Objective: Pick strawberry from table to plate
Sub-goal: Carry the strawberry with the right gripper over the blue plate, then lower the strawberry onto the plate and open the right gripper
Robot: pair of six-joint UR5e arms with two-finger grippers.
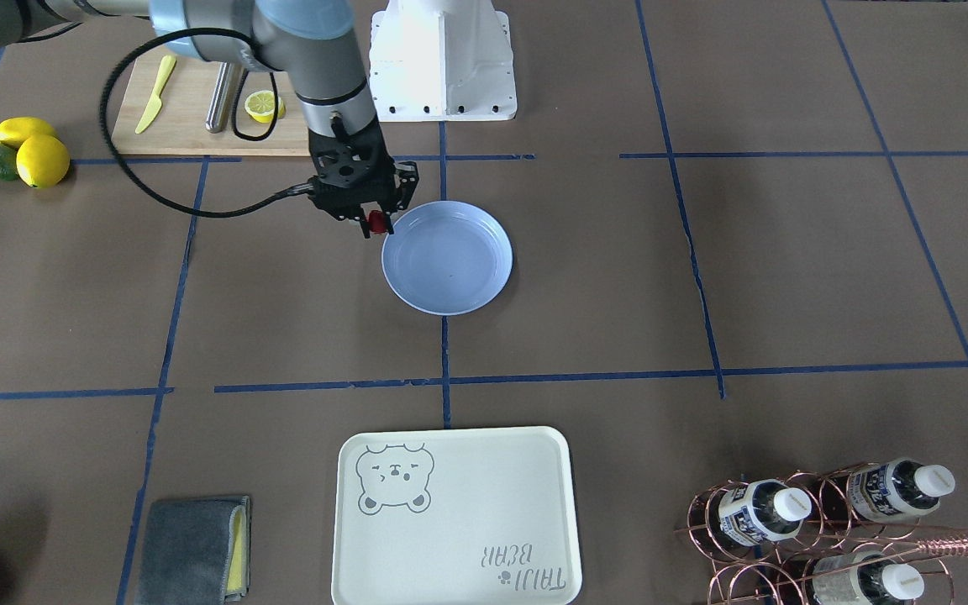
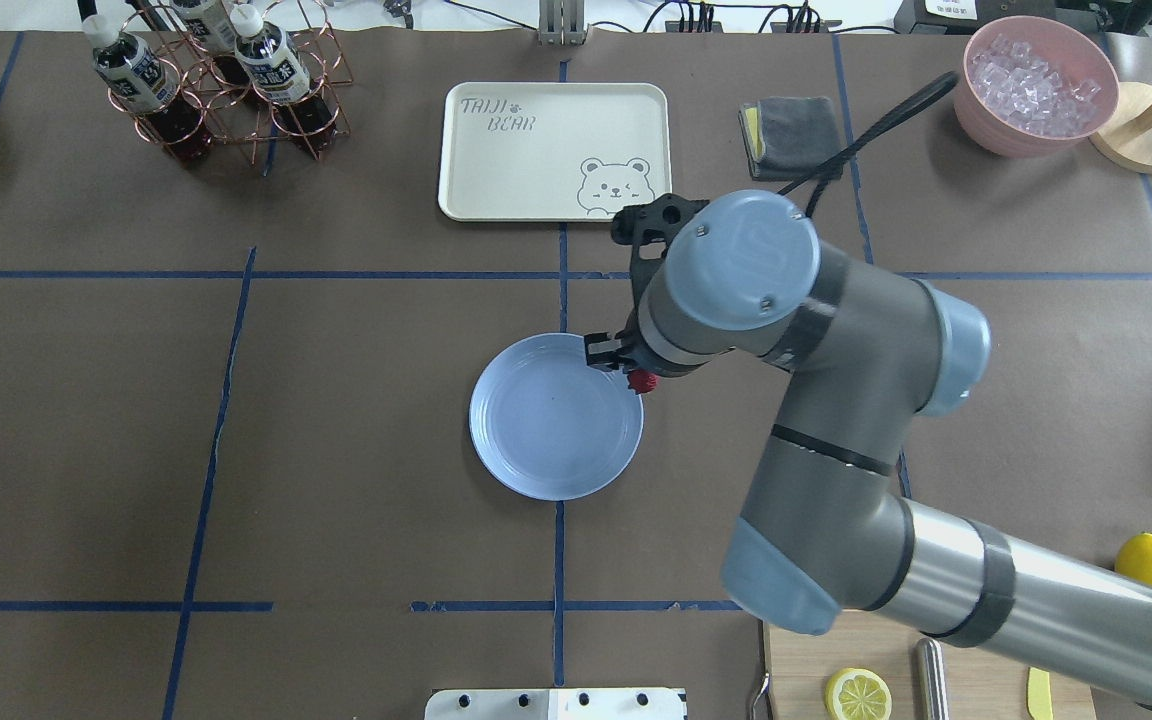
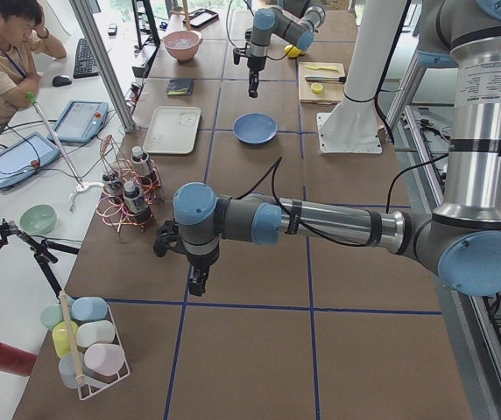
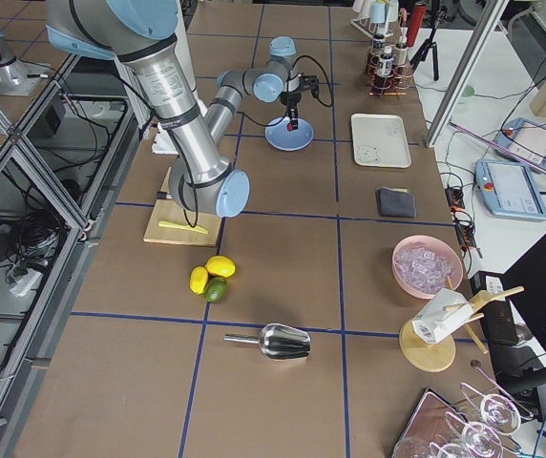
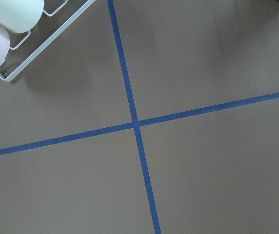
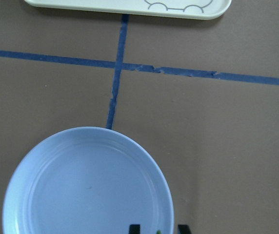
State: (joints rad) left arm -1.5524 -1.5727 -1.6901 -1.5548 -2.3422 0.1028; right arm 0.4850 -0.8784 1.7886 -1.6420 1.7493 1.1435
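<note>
Open surface (image 2: 336, 420) surrounds the plate (image 2: 536, 440) on all sides; the tray (image 2: 516, 170) lies well apart, farther off.

I work in a robotics lab: under my claw (image 1: 377, 223) lies a tape-gridded table (image 1: 786, 269); well beyond it, a person (image 3: 5, 61) sits at a desk (image 3: 45, 105) with teach pendants (image 3: 80, 121).

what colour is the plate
Light blue, plain, with no print. The plate shows best in the exterior front-facing view.
</note>
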